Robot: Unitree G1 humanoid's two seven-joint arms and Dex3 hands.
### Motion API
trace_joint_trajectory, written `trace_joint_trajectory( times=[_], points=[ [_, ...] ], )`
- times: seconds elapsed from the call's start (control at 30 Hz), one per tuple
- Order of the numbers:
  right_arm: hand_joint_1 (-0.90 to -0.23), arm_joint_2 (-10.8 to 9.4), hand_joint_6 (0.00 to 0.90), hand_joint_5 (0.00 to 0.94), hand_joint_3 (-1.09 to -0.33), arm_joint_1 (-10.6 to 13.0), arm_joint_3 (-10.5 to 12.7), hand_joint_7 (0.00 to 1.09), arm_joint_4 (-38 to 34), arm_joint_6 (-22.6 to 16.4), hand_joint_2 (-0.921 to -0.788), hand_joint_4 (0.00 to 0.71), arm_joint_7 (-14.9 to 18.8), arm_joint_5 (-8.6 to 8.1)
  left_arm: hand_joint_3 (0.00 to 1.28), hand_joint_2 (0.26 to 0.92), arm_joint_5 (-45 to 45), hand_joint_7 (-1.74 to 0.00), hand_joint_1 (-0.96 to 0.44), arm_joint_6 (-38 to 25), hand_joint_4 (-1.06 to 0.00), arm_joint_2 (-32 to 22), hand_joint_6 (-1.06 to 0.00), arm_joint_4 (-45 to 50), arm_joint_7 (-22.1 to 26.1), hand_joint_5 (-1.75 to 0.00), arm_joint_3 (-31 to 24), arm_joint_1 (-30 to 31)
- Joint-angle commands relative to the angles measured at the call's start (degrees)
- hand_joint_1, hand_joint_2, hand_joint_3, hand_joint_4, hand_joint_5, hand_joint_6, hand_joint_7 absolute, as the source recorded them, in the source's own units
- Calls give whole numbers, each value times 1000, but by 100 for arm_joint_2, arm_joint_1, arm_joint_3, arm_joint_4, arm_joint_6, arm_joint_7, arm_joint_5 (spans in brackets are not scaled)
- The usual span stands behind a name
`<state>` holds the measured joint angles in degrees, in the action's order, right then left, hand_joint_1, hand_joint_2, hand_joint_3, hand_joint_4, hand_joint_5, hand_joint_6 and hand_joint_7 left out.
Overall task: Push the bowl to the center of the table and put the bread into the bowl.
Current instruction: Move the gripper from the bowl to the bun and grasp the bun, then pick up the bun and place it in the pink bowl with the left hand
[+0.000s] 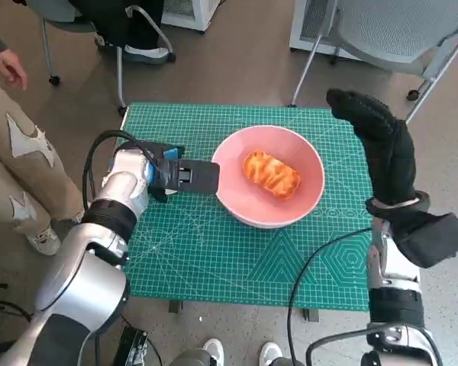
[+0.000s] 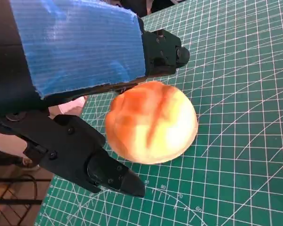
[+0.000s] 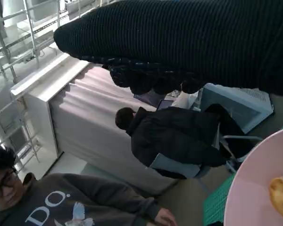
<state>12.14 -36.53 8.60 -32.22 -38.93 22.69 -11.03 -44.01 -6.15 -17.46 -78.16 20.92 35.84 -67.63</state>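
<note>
The left hand, fingers extended and holding nothing, is at a bread on the mat, left of the pink bowl near the bench centre. Another bread lies inside, long axis running diagonally. The right hand hovers raised, fingers straight, empty.

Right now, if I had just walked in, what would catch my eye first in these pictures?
Probably the pink bowl in the middle of the green mat, with a golden bread lying inside it. Next, the blue-taped left hand at a second bread left of the bowl, and the gloved right hand raised above the mat's far right edge, holding nothing.
</note>
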Motion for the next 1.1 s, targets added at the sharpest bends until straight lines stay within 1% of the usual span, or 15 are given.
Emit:
trace_joint_trajectory(
  times=[0.03, 0.07, 0.1, 0.13, 0.17, 0.23, 0.3, 0.33, 0.37, 0.4, 0.43, 0.5, 0.6, 0.7, 1.1],
  points=[
    [-683, 44, 3, 3, -871, 175, 14, 454, 18, 131, -921, 155, -17, -10, 92, 797, 16, -37, 156, -91, -438, 61, -278, -22, -314, -1476, -38, 65],
    [-683, 46, 4, 4, -871, 179, 14, 456, 29, 138, -921, 156, -19, -13, 126, 798, -9, -46, 241, -105, -572, 70, -365, -19, -400, -1347, -23, 82],
    [-683, 49, 4, 4, -871, 183, 15, 457, 40, 147, -921, 156, -21, -18, 137, 799, -55, -49, 271, -118, -619, 83, -396, -14, -558, -1301, 14, 119],
    [-683, 51, 5, 4, -870, 185, 16, 459, 49, 154, -921, 157, -22, -21, 190, 773, -86, -48, 319, -126, -705, 92, -480, -12, -668, -1220, 40, 144],
    [-684, 54, 5, 4, -870, 193, 17, 459, 68, 164, -921, 157, -27, -21, 214, 760, -156, -46, 336, -134, -736, 106, -511, -10, -838, -1192, 104, 188],
    [-686, 57, 6, 5, -870, 206, 19, 462, 99, 179, -921, 160, -35, -19, 273, 733, -250, -73, 376, -131, -806, 117, -648, -12, -1067, -1127, 193, 257],
    [-686, 58, 6, 6, -869, 215, 21, 464, 119, 191, -921, 161, -41, -16, 231, 761, -294, -127, 386, -120, -822, 115, -734, -18, -1184, -1104, 247, 306],
    [-687, 58, 7, 6, -869, 219, 22, 465, 127, 196, -921, 161, -44, -15, 202, 781, -304, -310, 309, -118, -812, 114, -739, -21, -1212, -1095, 267, 321],
    [-688, 59, 7, 6, -870, 211, 26, 466, 122, 203, -921, 162, -46, -16, 155, 817, -306, -591, 198, -98, -784, 104, -734, -24, -1212, -1096, 275, 330],
    [-688, 60, 7, 6, -870, 205, 28, 467, 120, 209, -921, 163, -47, -16, 125, 840, -309, -771, 127, -82, -766, 97, -731, -26, -1212, -1096, 277, 335],
    [-687, 61, 8, 7, -870, 201, 31, 468, 122, 217, -921, 164, -48, -18, 106, 855, -306, -886, 82, -66, -755, 88, -729, -30, -1192, -1097, 273, 336],
    [-687, 64, 8, 7, -870, 193, 37, 469, 122, 230, -921, 165, -48, -24, 89, 868, -282, -986, 42, -30, -746, 67, -728, -34, -1148, -1097, 252, 331],
    [-686, 63, 8, 8, -871, 185, 46, 472, 123, 243, -921, 168, -47, -32, 73, 874, -235, -1009, 15, 22, -817, 35, -687, -30, -1093, -1091, 208, 317],
    [-684, 55, 9, 8, -871, 174, 48, 474, 115, 245, -921, 169, -54, -27, 63, 874, -204, -1036, 5, 51, -855, 9, -676, -34, -1067, -1052, 171, 307],
    [-681, 7, 6, 7, -872, 107, 17, 479, 43, 230, -921, 170, -88, -5, 51, 883, -235, -1028, 1, 46, -852, -33, -671, -29, -1094, -1079, 170, 268]
  ],
)
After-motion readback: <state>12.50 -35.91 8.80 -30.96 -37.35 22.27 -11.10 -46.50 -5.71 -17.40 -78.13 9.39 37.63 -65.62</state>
